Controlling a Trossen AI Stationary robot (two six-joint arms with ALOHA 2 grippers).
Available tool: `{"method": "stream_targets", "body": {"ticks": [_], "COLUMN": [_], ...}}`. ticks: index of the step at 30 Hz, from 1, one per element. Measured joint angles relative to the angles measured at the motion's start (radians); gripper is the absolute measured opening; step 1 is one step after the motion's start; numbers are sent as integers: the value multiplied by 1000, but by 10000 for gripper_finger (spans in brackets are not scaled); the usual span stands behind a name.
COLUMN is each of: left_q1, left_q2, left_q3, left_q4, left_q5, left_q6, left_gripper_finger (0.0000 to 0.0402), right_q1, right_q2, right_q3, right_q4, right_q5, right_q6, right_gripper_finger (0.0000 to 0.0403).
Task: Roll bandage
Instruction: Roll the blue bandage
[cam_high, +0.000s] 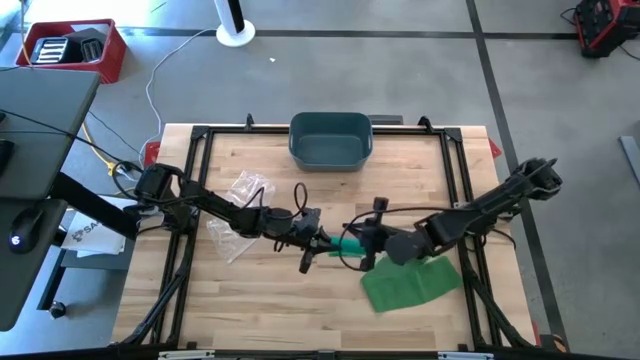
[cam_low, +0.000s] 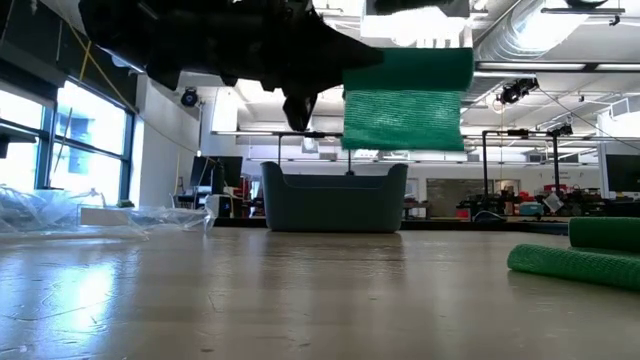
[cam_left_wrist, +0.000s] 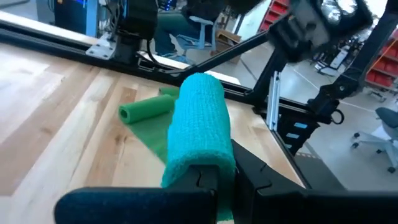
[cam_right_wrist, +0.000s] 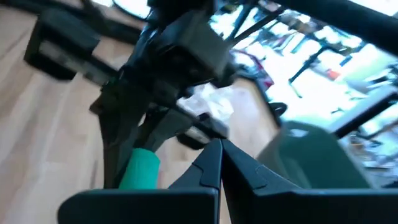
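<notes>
My left pincer (cam_left_wrist: 217, 177) is clamped on the green bandage roll (cam_left_wrist: 200, 124) above the table (cam_high: 260, 300). My right pincer (cam_right_wrist: 219, 163) is pressed together, holding nothing. I see no readable words.

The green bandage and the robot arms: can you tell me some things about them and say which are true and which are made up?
1. The left end effector is shut on the rolled part of the green bandage. True.
2. The whole bandage is rolled up. False: a loose stretch hangs in the air.
3. The grey bin holds the bandage. False: nothing green shows in it.
4. Crinkled clear plastic lies near the left arm. True.
5. The right end effector is wide open. False: it is shut.
</notes>
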Motion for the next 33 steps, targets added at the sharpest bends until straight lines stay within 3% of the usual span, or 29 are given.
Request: {"method": "stream_targets", "body": {"ticks": [3,6,9,13,16,19,26,33], "left_q1": [-13,-27,-41,-66,-91,-114,-153,-170], "left_q2": [-18,-45,-82,-154,-208,-249,-273,-273], "left_q3": [-1,-1,-1,-1,-1,-1,-1,-1], "left_q4": [-6,-9,-39,-150,-222,-259,-261,-235], "left_q5": [1,1,-4,-70,-169,-231,-243,-293], "left_q6": [48,105,167,278,395,511,685,730], "left_gripper_finger": [7,7,7,7,7,7,7,7], "right_q1": [33,62,87,121,163,189,190,191], "right_q2": [-46,-104,-159,-193,-182,-150,-54,-9], "right_q3": [0,0,0,-4,-51,-111,-183,-183], "right_q4": [-19,-90,-195,-290,-193,-34,244,337], "right_q5": [75,68,-3,-176,-236,-188,-8,-6], "right_q6": [20,78,199,325,300,304,306,293], "right_gripper_finger": [0,8,37,94,129,147,149,149]}}
